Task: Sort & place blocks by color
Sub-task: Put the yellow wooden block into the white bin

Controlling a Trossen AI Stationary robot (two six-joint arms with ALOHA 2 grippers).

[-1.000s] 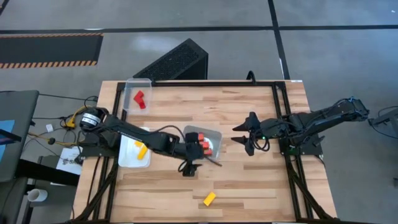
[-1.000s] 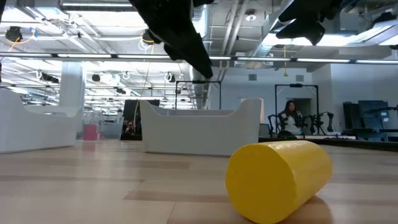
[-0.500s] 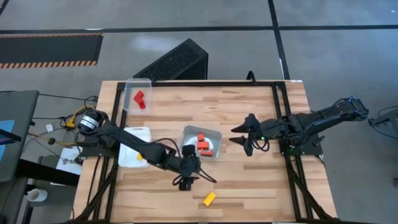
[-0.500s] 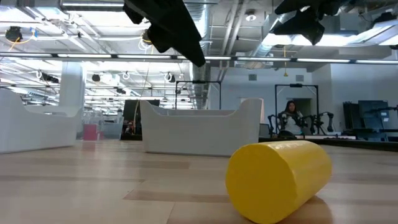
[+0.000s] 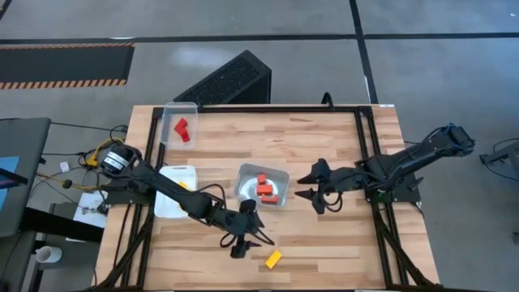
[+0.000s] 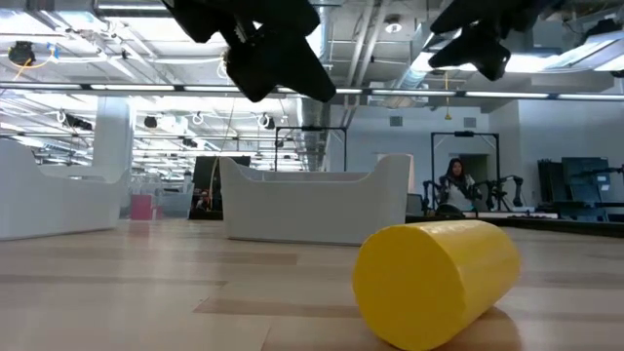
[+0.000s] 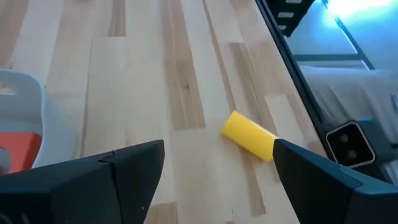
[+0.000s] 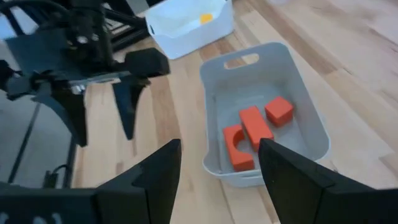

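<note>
Two dark arms reach over the wooden counter (image 5: pixel 324 138) from opposite sides. Along the left side sit two trays: a far clear plastic tray (image 5: pixel 169 122) with a red block (image 5: pixel 182 129) in it, and a nearer white tray (image 5: pixel 166 203) that in the right wrist view holds a yellow piece (image 8: pixel 205 18), partly covered from above by the left arm. A third tray (image 5: pixel 280 177) stands near the middle of the counter and contains three orange-red blocks (image 5: pixel 265 187), one of them with an arched cut-out as the right wrist view shows.

Left end effector (image 5: pixel 245 241) hovers over the near part of the counter, just beside a yellow cylinder (image 5: pixel 273 259) that lies on its side on the bare wood, apart from all trays. Its fingers stand spread with nothing between them, and in the left wrist view the cylinder shows in the gap ahead of them, untouched.

Right end effector (image 5: pixel 311 186) hangs just to the right of the middle tray, pointing towards it, its fingers spread and empty.

In the low view the cylinder fills the foreground, and a seated person (image 6: pixel 453 183) shows far back in the room.
</note>
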